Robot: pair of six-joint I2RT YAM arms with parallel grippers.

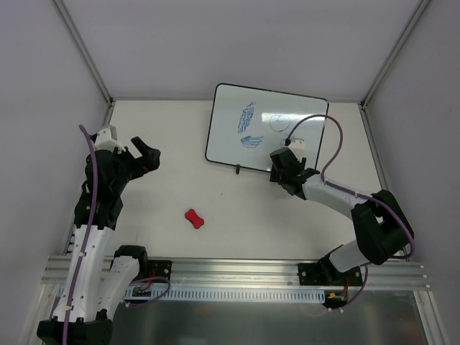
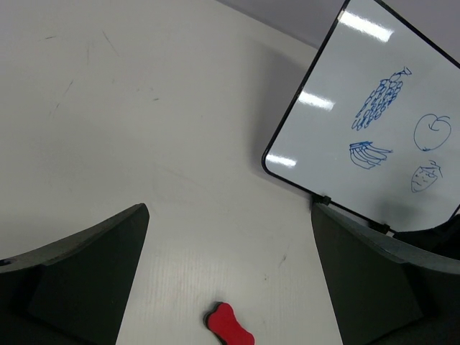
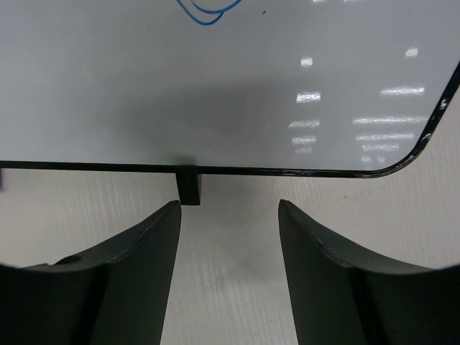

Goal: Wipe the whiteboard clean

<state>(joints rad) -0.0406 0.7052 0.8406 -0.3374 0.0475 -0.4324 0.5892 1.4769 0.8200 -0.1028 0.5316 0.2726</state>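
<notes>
Nearest, along the table's front edge: a silver slotted metal rail [image 1: 237, 269] carrying both arm bases. Just beyond, lying flat on the pale matte tabletop [image 1: 165, 129], well apart from both arms: a small red bone-shaped eraser [image 1: 194, 218].

Off to the left, raised above the table: the black two-finger left gripper [image 1: 146, 154], spread wide, holding nothing, looking across the eraser towards the board.

To the right and farther back: the black two-finger right gripper [image 3: 228, 205], low over the tabletop, fingers parted to a middling gap with only bare table between them, gripping nothing. Tips just short of a small black foot [image 3: 190, 185] under the board's lower edge.

Behind that, in the far right part of the table: the large white glossy rectangular whiteboard [image 1: 230, 115] with thin black rounded-corner frame, propped on its feet. Across its face, blue marker doodles [image 2: 384, 97]: something like grapes, bananas, an apple, a strawberry.

Farthest, plain white enclosure walls [image 1: 215, 43].
</notes>
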